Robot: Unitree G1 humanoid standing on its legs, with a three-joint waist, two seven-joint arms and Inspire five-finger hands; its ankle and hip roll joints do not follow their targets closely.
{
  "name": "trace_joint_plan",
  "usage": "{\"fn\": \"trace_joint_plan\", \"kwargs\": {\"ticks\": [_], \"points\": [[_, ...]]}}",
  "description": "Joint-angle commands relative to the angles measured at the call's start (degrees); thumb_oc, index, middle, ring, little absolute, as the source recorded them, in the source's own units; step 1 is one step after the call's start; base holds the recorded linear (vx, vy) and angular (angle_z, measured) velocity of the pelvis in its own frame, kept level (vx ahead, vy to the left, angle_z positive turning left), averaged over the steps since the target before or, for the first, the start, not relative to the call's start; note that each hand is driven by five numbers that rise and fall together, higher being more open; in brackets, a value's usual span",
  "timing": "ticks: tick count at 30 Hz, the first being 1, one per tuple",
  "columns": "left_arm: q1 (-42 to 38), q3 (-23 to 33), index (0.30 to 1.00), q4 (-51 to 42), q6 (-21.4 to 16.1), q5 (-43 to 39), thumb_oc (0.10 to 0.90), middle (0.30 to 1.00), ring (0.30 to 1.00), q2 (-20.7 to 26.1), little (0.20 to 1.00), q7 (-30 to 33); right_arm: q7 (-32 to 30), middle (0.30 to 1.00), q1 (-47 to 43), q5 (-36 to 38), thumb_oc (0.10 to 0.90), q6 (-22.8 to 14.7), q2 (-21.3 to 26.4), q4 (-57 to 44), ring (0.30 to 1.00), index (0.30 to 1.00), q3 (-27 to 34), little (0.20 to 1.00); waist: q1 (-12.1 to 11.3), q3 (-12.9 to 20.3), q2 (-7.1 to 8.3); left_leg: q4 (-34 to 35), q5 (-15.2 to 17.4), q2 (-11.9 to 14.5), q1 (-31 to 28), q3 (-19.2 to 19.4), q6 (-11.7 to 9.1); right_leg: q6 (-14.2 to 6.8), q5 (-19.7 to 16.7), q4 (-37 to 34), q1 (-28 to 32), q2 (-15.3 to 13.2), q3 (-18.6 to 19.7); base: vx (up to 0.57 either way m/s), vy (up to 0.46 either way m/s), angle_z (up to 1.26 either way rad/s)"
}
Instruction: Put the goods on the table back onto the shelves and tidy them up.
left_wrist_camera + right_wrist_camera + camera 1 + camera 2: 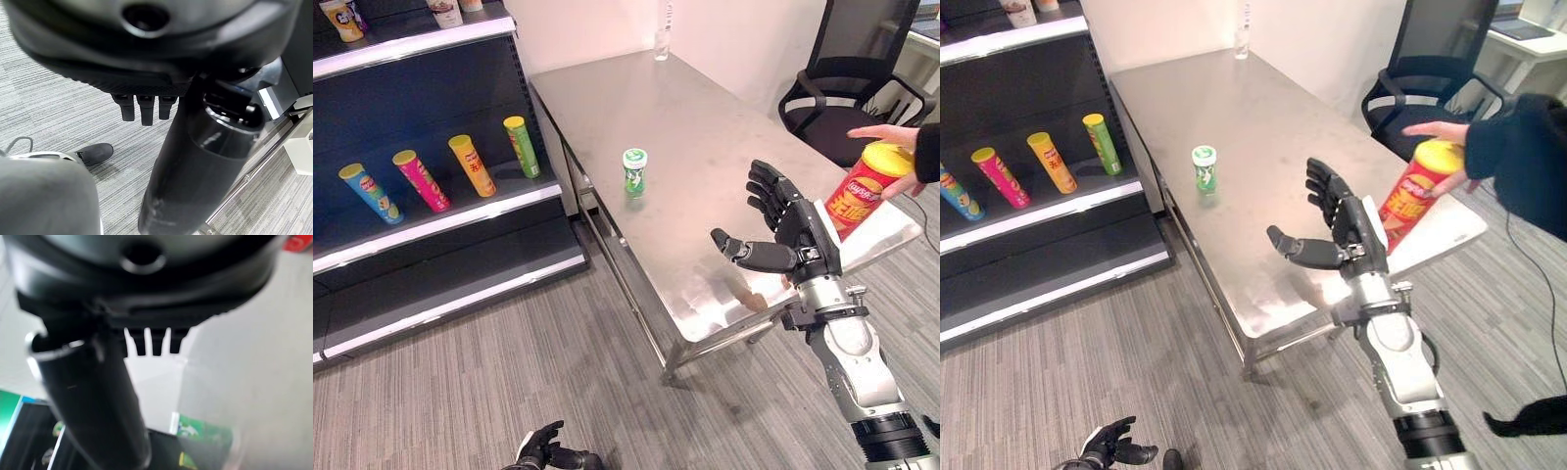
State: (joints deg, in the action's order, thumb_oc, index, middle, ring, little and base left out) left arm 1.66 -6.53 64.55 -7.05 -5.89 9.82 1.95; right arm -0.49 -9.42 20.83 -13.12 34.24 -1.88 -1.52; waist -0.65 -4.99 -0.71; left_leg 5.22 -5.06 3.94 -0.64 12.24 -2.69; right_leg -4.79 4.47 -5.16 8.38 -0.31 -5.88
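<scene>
While my right hand [790, 238] hangs above the near right part of the table [675, 127], its dark fingers are spread straight and its thumb juts out sideways, so it is released and grasps nothing; in the right wrist view the same fingertips stand straight in a short row beside the thumb. Just beyond it, at the table's right edge, a person's hand [891, 147] reaches in and clasps the yellow lid of a tall red chip can [858, 201], a smooth cylinder standing upright on the metal. The table is brushed steel, long and rectangular, dully reflective, on thin metal legs. A short green can [634, 171] with a white lid stands upright near the middle of it, well apart from my hand, and a small clear bottle [662, 39] stands at the far edge by the white wall. To the left, the dark shelf unit [421, 225] has pale front strips, and on its middle board four slim chip tubes stand upright side by side: blue [371, 193], pink [421, 180], orange [472, 164] and green [522, 146]. My left hand [543, 449] is low down over the grey ribbed carpet [509, 372], fingers loosely relaxed and empty. A black office chair [847, 93] stands behind the table
</scene>
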Motion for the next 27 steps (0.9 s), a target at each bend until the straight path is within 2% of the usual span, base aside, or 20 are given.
{"fn": "trace_joint_plan", "kwargs": {"ticks": [1,8,9,11,12,18,21,27], "points": [[-3.4,-1.1,0.9,1.6,-1.7,1.7,0.8,0.9,0.9,0.6,0.9,0.5,-0.2,0.9,-4.9,-1.2,0.8,-4.9,0.9,-10.1,0.9,0.9,6.8,0.9,-1.5,3.1,0.92,-0.2,8.0,-0.2,-5.9,3.5,-2.7,-6.6,2.8,4.3,-3.9,-2.5,0.4,0.0,0.0,0.0],[-4.2,-1.5,0.9,1.4,-2.1,2.0,0.8,0.9,0.9,0.6,0.9,0.2,-3.5,0.9,-7.8,-5.3,0.8,-6.3,5.7,-13.6,0.9,0.9,11.0,0.9,-0.9,3.3,1.4,-0.2,8.1,0.0,-5.6,4.1,-2.6,-7.0,2.6,4.2,-4.5,-2.5,0.7,0.0,0.005,-0.01],[-4.2,-1.6,0.9,1.6,-2.2,2.1,0.8,0.9,0.9,0.6,0.9,0.2,-5.7,0.9,-8.8,-6.5,0.8,-7.0,8.4,-14.4,0.9,0.9,14.3,0.9,-0.6,3.6,1.78,-0.2,8.2,0.1,-5.4,4.4,-2.6,-7.1,2.6,4.2,-4.6,-2.4,0.9,0.02,0.028,-0.1],[-4.3,-1.7,0.9,1.7,-2.2,2.1,0.8,0.9,0.9,0.6,0.9,0.1,-6.7,0.9,-9.0,-6.7,0.8,-7.2,9.2,-14.6,0.9,0.9,15.6,0.9,-0.5,3.6,1.9,-0.2,8.3,0.1,-5.4,4.5,-2.6,-7.2,2.5,4.2,-4.7,-2.4,1.0,0.01,0.023,-0.1],[-4.4,-1.7,0.9,1.9,-2.2,1.9,0.8,0.9,0.9,0.6,0.9,0.3,-9.7,0.9,-9.0,-9.0,0.8,-7.6,11.2,-14.8,0.9,0.9,18.9,0.9,-0.3,3.8,2.2,-0.3,8.4,0.2,-5.2,4.6,-2.7,-7.3,2.5,4.2,-5.0,-2.4,1.2,0.02,0.023,-0.11],[-4.0,-1.1,0.9,2.1,-2.1,1.9,0.8,0.9,0.9,0.9,0.9,0.4,-17.3,0.9,-6.0,-15.1,0.8,-7.2,16.2,-13.2,0.9,0.9,27.4,0.9,0.4,4.3,3.2,-0.2,8.8,0.4,-5.0,5.1,-2.8,-7.7,2.4,4.2,-5.6,-2.2,1.7,0.0,0.007,-0.02],[-3.6,-1.1,0.9,1.9,-1.9,1.4,0.8,0.9,0.9,1.1,0.9,0.3,-18.0,0.9,-4.0,-13.2,0.8,-7.4,14.6,-12.4,0.9,0.9,29.9,0.9,0.9,4.2,3.61,-0.3,8.9,0.6,-4.9,5.5,-2.8,-7.7,2.3,4.1,-6.1,-2.1,2.3,0.0,0.005,-0.08],[-3.7,-1.4,0.9,1.5,-1.9,2.1,0.8,0.9,0.9,1.4,0.9,0.2,-17.9,0.9,-3.0,-14.2,0.8,-6.6,14.8,-11.3,0.9,0.9,29.9,0.9,0.9,4.3,3.96,-0.3,9.1,0.7,-5.1,6.1,-2.8,-7.8,2.1,3.9,-6.2,-1.8,2.9,0.0,0.006,-0.16]]}}
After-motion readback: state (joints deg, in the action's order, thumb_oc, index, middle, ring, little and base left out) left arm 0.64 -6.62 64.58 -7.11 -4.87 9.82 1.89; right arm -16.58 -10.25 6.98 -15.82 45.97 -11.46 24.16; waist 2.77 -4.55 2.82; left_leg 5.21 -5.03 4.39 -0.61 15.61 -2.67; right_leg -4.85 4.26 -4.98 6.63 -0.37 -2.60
